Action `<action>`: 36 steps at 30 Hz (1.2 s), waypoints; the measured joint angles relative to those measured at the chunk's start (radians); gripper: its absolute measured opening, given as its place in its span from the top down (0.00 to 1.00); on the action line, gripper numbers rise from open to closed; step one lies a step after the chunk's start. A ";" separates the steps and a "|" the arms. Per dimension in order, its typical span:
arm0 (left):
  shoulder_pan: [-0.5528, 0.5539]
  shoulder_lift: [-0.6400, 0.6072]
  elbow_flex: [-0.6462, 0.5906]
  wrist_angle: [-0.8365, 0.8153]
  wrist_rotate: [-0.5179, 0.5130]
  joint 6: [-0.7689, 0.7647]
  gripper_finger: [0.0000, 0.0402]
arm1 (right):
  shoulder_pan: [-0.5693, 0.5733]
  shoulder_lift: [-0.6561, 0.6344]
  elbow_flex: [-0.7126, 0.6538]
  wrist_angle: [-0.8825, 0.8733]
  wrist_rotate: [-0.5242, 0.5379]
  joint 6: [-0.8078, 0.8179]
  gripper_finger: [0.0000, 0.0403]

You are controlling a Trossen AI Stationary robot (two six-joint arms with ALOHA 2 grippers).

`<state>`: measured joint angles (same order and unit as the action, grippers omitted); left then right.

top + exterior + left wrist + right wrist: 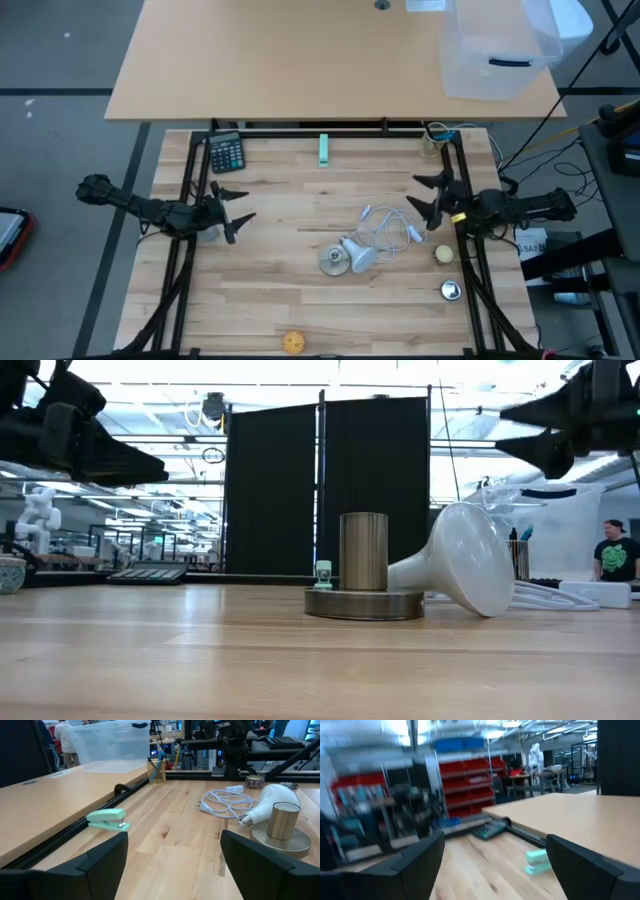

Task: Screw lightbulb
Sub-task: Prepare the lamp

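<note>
The white lightbulb (362, 254) lies on its side on the table, its globe (478, 570) on the wood and its narrow screw end (245, 820) beside the round metal lamp base with an upright socket tube (334, 261). The base also shows in the low view (363, 592) and the left wrist view (283, 832). My left gripper (238, 209) is open and empty, above the table's left part. My right gripper (427, 196) is open and empty, above the table's right part, near the white cord (388, 226).
A white cord with a plug (223, 803) lies next to the bulb. A calculator (226, 152) and a green stapler (324, 149) lie near the far edge. A yellowish ball (444, 254) and a small metal cup (450, 290) lie toward the near right, and an orange ball lies near the middle of the near edge.
</note>
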<state>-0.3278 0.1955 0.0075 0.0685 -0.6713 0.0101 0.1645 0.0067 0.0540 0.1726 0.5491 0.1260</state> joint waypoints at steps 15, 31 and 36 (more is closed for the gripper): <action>0.000 0.000 0.000 0.000 0.000 0.000 0.20 | -0.001 0.031 0.001 0.387 -0.237 -0.172 0.17; 0.000 0.000 0.000 0.000 0.000 -0.001 0.20 | -0.001 0.393 0.309 0.147 -0.083 0.000 0.17; 0.000 0.000 0.000 0.001 0.000 -0.054 0.20 | -0.001 0.516 0.418 0.150 -0.083 -0.028 0.17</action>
<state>-0.3275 0.1955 0.0078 0.0693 -0.6712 -0.0436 0.1635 0.5230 0.4718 0.3229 0.4658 0.0976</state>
